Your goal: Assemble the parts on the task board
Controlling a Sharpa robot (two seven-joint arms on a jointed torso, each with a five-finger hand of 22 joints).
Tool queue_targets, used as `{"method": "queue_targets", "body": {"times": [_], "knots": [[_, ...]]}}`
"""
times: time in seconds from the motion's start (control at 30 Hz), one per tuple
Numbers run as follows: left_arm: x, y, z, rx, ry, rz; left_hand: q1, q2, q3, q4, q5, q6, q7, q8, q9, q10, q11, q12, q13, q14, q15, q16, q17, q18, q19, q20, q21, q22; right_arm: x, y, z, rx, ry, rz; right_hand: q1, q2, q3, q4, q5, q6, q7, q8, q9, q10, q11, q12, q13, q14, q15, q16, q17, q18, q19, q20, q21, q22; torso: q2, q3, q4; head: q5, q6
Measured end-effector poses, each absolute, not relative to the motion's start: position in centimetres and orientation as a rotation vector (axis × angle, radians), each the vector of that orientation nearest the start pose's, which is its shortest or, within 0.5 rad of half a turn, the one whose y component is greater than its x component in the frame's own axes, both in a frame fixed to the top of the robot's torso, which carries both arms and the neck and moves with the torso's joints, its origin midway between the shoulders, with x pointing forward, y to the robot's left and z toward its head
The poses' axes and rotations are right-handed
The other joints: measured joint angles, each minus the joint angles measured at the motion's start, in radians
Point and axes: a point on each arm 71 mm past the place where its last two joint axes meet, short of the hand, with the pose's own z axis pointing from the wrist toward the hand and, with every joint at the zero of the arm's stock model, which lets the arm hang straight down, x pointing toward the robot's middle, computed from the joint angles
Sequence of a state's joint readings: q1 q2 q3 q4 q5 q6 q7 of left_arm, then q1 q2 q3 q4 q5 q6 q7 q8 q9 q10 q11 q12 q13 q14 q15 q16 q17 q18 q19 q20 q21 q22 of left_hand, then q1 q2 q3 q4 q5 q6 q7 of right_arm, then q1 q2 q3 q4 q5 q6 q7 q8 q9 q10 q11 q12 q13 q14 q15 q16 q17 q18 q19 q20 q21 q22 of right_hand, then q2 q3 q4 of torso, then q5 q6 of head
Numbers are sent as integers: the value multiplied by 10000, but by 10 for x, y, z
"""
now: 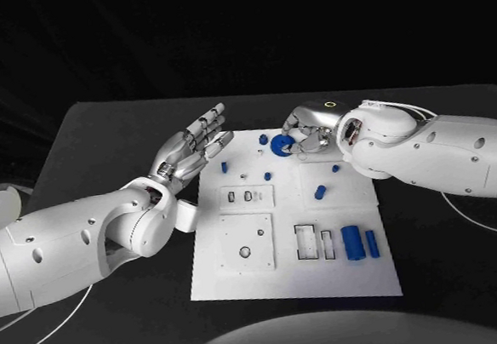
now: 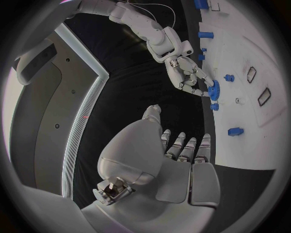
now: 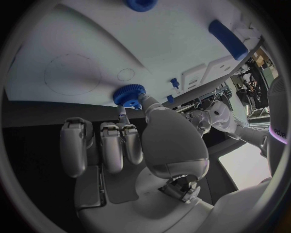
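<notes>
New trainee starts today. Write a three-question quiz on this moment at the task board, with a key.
1. True or false: the left hand holds a part.
2. Which part does the right hand grip? A) blue gear B) long blue cylinder C) white plate
3. Fill in: the gear sits at the task board's ____ edge from the robot.

Key: 1 false, fingers spread and empty; 2 A; 3 far.

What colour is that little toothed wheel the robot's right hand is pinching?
Blue. The small toothed round gear shows best in the right wrist view, between the right hand's fingertips.
</notes>
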State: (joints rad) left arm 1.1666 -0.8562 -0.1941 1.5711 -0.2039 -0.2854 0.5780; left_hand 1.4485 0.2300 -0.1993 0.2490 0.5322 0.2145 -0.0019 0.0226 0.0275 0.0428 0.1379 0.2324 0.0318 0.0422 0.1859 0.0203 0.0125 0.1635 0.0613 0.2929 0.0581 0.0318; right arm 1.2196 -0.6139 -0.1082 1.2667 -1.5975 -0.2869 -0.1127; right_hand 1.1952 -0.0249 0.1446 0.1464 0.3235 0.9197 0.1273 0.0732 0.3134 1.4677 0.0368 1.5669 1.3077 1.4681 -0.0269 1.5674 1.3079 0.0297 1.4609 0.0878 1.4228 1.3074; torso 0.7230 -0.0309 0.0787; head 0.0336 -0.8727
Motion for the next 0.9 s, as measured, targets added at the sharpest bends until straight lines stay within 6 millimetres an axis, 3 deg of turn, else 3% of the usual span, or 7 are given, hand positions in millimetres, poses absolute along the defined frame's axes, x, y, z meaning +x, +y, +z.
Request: {"method": "queue_targets", "body": {"times": [0.2,0.33,0.43,0.6,0.9], "knots": [[446,196,-228,-8207,15172,-15993,41,41,26,-26,5,0,0,0,0,0,0,0,-1,0,0,0,0,0,0,0,0,0,523,-154,-213,-3376,16744,5163,-603,100,-115,474,-515,169,-29,-1,0,-35,35,0,0,-36,35,0,0,-1,0,0,0,0,-3,-2,-5,17,0],[446,196,-228,-8209,15178,-15997,41,41,-3,-55,42,0,0,0,0,0,-1,0,-1,0,0,0,-1,0,0,0,0,-1,523,-154,-213,-3350,16728,5160,-641,122,-140,537,-553,317,-32,47,33,-36,35,0,-1,-37,37,0,-1,0,0,0,0,-1,-4,-3,-7,22,0],[446,196,-228,-8211,15184,-15999,41,41,-3,-55,42,0,0,0,0,0,-1,0,-1,0,0,0,-1,0,0,0,0,-1,523,-153,-213,-3338,16716,5157,-333,-115,-62,249,-645,349,-61,77,44,-36,35,0,-1,-37,37,0,-1,-1,0,0,0,-1,-4,-2,-12,22,0],[446,196,-229,-8214,15195,-16003,41,41,25,-82,41,0,0,0,0,0,-1,0,-2,0,0,0,-1,1,0,0,0,-1,523,-150,-213,-3370,16692,5119,100,-291,2,-111,-768,349,-61,32,45,-36,35,0,-1,-37,37,0,-2,-1,0,0,0,-1,-3,0,-12,0,0],[446,195,-229,-8216,15226,-16036,41,41,25,-82,41,-37,36,0,0,0,-1,0,-3,0,0,0,-2,0,0,0,0,-2,523,-148,-212,-3492,16627,4989,520,-396,50,-458,-877,348,-62,17,64,-36,35,0,-2,-37,37,0,-3,-1,0,0,0,6,-3,3,-13,-25,0]]}}
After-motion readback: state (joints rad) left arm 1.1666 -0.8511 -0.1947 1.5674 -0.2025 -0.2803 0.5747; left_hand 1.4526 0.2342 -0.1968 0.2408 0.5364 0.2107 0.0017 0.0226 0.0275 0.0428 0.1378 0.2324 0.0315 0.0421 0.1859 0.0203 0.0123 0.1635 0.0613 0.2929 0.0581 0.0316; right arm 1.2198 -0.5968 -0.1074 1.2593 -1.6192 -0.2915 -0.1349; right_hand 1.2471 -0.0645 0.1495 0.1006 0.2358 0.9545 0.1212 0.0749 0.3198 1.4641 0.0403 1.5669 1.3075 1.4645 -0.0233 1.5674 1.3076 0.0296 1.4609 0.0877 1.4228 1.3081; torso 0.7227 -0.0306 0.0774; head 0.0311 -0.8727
